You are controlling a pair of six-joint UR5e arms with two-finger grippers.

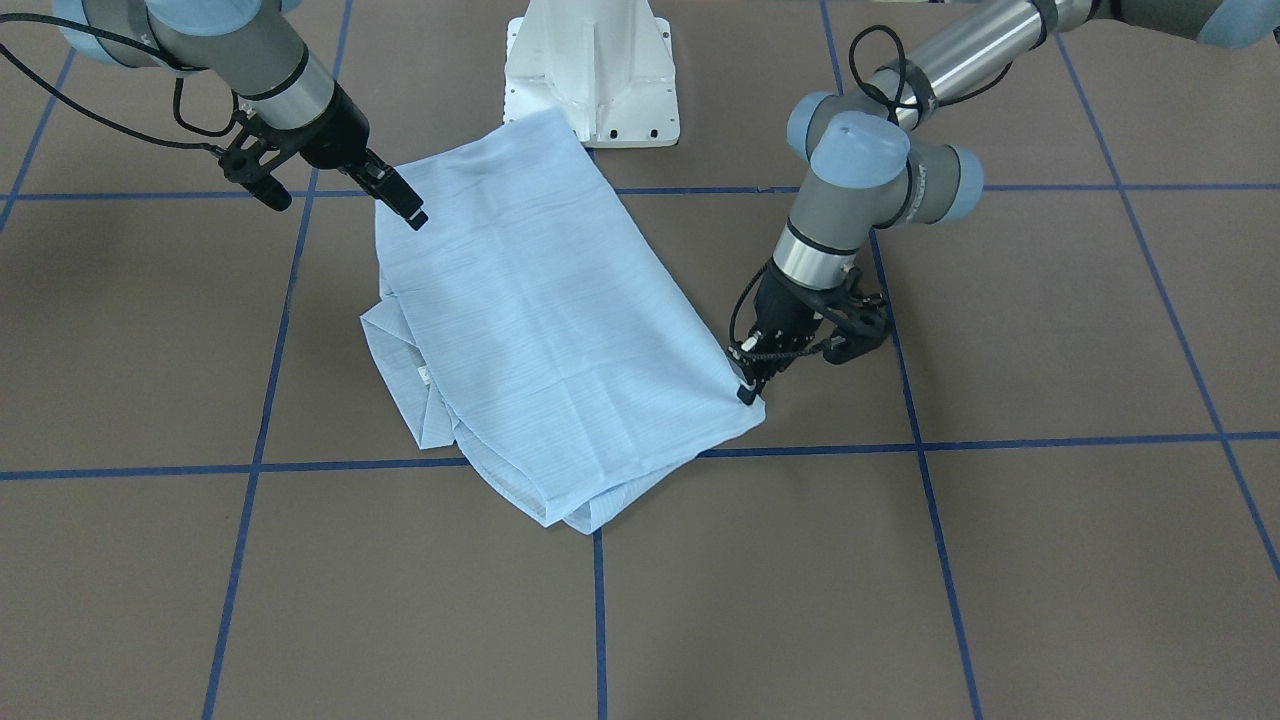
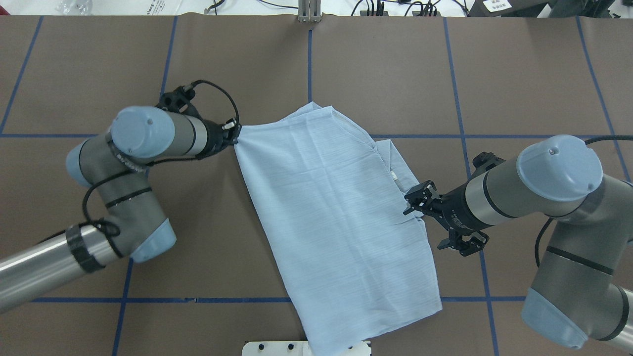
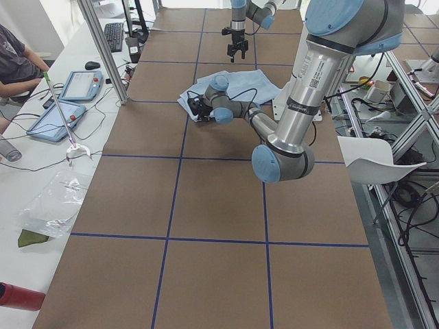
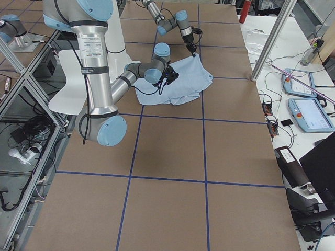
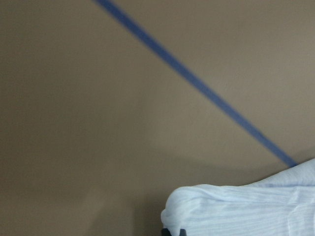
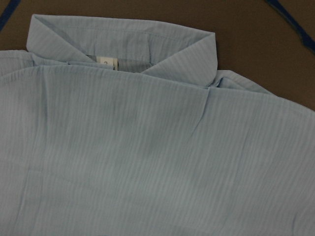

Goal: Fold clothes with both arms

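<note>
The light-blue striped shirt (image 1: 550,330) lies folded lengthwise and slanted across the middle of the table (image 2: 336,212). Its collar (image 6: 123,44) and small neck label (image 6: 107,62) stick out from under the top layer on my right side. My left gripper (image 1: 748,392) is low at the shirt's far corner (image 2: 236,139), shut on the cloth, which bunches at the bottom of the left wrist view (image 5: 246,211). My right gripper (image 2: 413,201) hovers open at the shirt's edge just below the collar (image 1: 412,212). Its fingers do not show in the right wrist view.
The white pedestal base (image 1: 592,70) stands at the shirt's near end. Blue tape lines (image 1: 600,600) grid the brown table. Tablets and cables lie on side benches (image 3: 75,86) (image 4: 309,112), and a person (image 3: 17,62) sits beyond the table's left end.
</note>
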